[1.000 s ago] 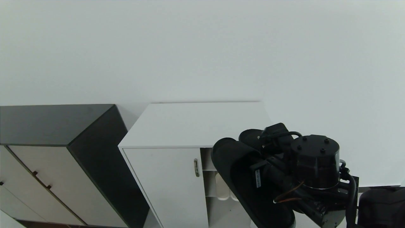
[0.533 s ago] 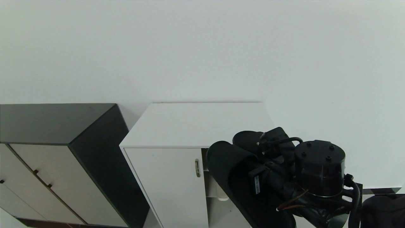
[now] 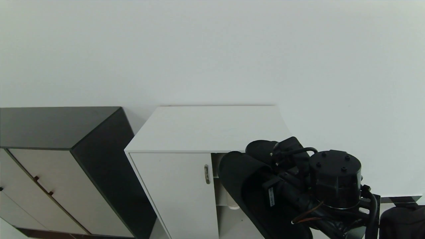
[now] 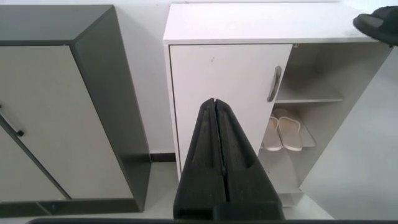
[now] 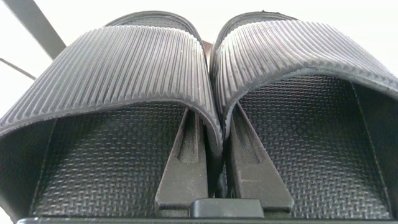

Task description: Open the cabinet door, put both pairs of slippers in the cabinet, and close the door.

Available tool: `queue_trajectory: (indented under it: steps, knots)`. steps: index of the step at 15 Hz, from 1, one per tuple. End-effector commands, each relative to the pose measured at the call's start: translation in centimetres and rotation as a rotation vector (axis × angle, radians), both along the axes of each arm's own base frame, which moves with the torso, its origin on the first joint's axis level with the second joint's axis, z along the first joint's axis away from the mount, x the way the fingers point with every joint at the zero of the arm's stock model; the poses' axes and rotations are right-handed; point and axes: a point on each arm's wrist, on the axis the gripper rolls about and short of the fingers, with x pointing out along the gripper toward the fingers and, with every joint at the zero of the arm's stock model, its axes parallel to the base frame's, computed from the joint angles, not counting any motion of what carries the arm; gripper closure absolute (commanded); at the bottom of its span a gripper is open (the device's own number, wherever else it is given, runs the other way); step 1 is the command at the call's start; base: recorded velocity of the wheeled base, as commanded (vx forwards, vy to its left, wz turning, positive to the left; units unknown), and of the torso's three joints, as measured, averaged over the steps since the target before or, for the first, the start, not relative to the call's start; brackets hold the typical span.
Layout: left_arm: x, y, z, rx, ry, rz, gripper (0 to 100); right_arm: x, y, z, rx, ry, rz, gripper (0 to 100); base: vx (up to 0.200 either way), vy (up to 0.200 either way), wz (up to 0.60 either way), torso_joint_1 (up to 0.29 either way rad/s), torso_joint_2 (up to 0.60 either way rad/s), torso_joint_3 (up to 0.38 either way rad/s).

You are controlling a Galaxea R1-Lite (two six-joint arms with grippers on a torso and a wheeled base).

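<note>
Right claw (image 5: 211,134) clamped on the touching inner walls of both black slippers (image 3: 244,176), toes aimed 10 o'clock at the cabinet (image 3: 206,129)'s open bay (image 3: 219,167), white slippers (image 4: 287,132) already inside; left claw (image 4: 216,109) together, right arm nearer.

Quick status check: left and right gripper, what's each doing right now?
Left gripper: jaws closed, holding nothing.
Right gripper: jaws closed on the pair of black slippers, pinching their inner sides together.
</note>
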Motion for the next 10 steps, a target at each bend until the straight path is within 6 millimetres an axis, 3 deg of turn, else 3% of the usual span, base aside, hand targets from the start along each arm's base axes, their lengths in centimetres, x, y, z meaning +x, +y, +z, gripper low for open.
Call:
queue_trajectory:
  steps: [1, 10]
  knots:
    - [0.0, 0.0, 0.0, 0.0, 0.0, 0.001, 100, 0.0, 0.07, -0.2, -0.004, 0.005, 0.0, 100, 0.0, 0.0, 0.0, -0.159, 0.37, 0.212]
    - [0.0, 0.0, 0.0, 0.0, 0.0, -0.001, 100, -0.6, 0.11, -0.33, -0.003, 0.001, 0.018, 100, 0.0, 0.0, 0.0, -0.213, 0.51, 0.286]
